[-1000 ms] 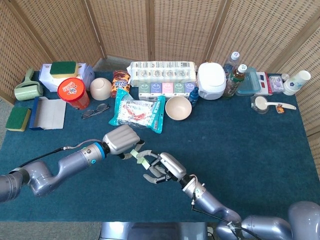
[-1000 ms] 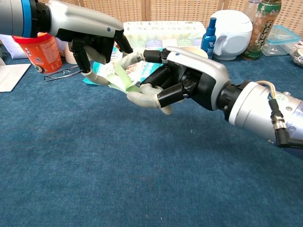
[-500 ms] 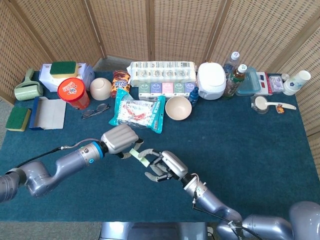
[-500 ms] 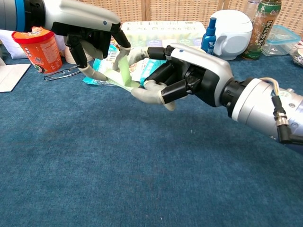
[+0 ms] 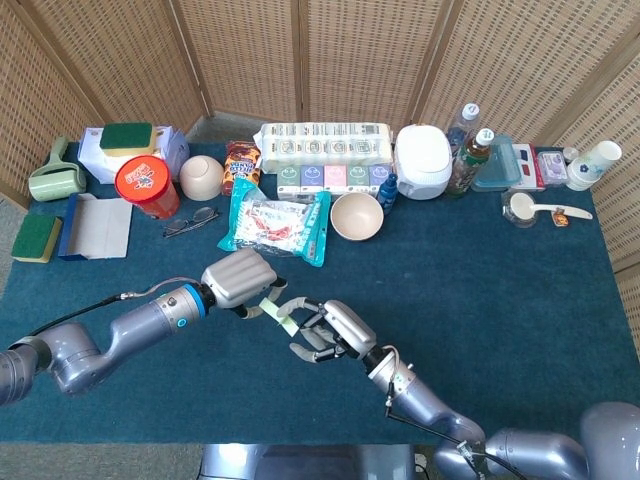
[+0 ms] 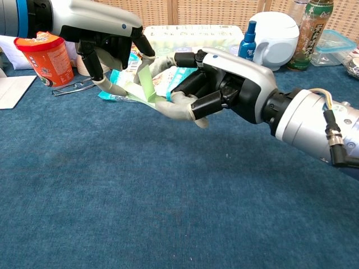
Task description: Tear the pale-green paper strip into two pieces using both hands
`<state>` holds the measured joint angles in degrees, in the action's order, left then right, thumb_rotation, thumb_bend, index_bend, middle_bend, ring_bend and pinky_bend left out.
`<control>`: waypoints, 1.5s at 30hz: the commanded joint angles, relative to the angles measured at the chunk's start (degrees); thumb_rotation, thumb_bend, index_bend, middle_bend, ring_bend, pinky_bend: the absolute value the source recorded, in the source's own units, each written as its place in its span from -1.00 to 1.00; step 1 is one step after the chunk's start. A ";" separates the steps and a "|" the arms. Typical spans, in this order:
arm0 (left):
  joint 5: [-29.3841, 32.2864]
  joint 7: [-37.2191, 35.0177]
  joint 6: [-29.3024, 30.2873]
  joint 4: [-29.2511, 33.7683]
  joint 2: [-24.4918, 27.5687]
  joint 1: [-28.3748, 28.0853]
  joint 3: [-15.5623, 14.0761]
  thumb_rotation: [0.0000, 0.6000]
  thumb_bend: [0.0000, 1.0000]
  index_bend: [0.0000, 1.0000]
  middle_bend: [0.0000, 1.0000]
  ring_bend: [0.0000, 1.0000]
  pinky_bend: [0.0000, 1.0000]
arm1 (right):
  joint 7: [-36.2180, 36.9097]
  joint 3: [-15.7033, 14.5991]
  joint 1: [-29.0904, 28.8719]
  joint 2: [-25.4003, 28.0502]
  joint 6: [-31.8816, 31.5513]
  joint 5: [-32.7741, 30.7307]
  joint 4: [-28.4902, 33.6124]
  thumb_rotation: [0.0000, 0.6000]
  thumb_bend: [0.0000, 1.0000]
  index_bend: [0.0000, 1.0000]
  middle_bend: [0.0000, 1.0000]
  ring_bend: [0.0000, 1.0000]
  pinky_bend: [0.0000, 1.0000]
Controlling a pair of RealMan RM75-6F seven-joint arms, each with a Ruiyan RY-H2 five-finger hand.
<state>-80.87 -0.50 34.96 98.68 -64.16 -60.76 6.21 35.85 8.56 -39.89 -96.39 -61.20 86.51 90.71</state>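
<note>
The pale-green paper strip (image 6: 145, 84) hangs in the air between my two hands, above the blue cloth; in the head view the strip (image 5: 279, 314) shows as a short pale band. My left hand (image 6: 104, 35) pinches its upper end from the left. My right hand (image 6: 224, 84) grips its lower end with thumb and fingers curled in. In the head view the left hand (image 5: 240, 279) and the right hand (image 5: 333, 330) sit close together near the table's front middle. The strip looks whole, bent between the two holds.
A snack bag (image 5: 274, 223), a beige bowl (image 5: 357, 215), glasses (image 5: 189, 221) and a red tub (image 5: 146, 186) lie behind the hands. Boxes, bottles, a white cooker (image 5: 423, 148) and cups line the back edge. Bare blue cloth (image 6: 168, 196) spreads in front.
The left hand has lifted its end of the strip slightly, and the right hand has shifted a little to the right. The strip now stands more upright between them.
</note>
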 commanded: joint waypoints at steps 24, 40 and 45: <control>-1.31 -2.09 -0.17 -0.71 -0.27 -0.07 -0.34 1.00 -0.13 0.46 1.00 1.00 1.00 | -0.25 0.34 -0.44 -0.83 0.09 -0.49 -0.88 1.00 0.04 -0.16 0.90 0.99 0.55; -1.59 -2.31 -0.18 -1.11 -0.70 -0.08 -0.60 1.00 -0.13 0.46 1.00 1.00 1.00 | -1.86 0.59 -0.32 -1.71 -0.08 -1.29 -1.10 1.00 0.04 -0.02 0.92 1.00 0.55; -1.80 -2.28 -0.15 -1.13 -0.86 -0.16 -0.65 1.00 -0.13 0.46 1.00 1.00 1.00 | -1.89 0.79 -0.24 -2.04 -0.34 -1.41 -1.30 1.00 0.04 0.05 0.94 1.00 0.55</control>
<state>-82.67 -2.78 34.81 97.55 -65.01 -60.92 5.56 33.94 9.33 -40.14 -98.42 -61.54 85.11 89.42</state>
